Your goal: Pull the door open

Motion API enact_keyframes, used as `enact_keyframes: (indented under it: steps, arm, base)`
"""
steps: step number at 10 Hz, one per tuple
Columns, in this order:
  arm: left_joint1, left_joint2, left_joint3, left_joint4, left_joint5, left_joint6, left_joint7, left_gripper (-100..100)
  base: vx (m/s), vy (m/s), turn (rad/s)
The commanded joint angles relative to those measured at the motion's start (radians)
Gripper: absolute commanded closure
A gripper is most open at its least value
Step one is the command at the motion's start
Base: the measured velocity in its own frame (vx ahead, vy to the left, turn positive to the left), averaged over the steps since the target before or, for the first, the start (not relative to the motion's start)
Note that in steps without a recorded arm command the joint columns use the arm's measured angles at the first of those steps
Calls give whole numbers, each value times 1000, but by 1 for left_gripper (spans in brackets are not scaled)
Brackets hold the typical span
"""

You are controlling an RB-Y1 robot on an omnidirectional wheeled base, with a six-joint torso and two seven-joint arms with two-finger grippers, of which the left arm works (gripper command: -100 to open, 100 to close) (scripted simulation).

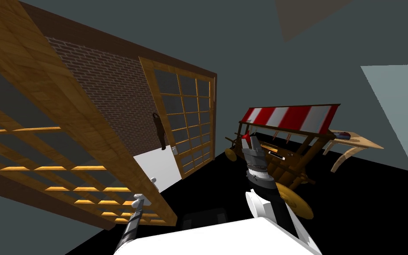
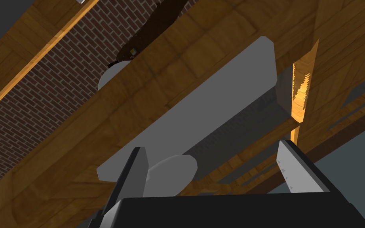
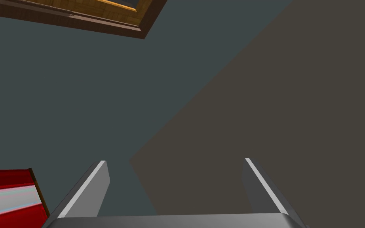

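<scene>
My left fingers (image 2: 136, 170) stand spread around the pale grey round knob (image 2: 173, 174) of the golden wooden lattice door (image 1: 86, 128) at ten o'clock: a heavy, stiff leaf, I judge, with a slippery knob. At one o'clock, my right fingers (image 3: 86, 190) hang parted.

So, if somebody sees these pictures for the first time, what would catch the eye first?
Probably the wooden cart with its red and white striped awning, on the right of the head view. Next, the big wooden lattice door on the left, with a brick wall beyond it. The left gripper has the door's pale knob between its open fingers.
</scene>
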Motion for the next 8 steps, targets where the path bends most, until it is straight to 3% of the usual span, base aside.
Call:
enact_keyframes:
  steps: [1,8]
  arm:
    - [0,9,15,5,10,6,39,100]
    - [-16,12,15,12,8,4,168,100]
  base:
    - [-41,22,-51]
    - [-44,28,-62]
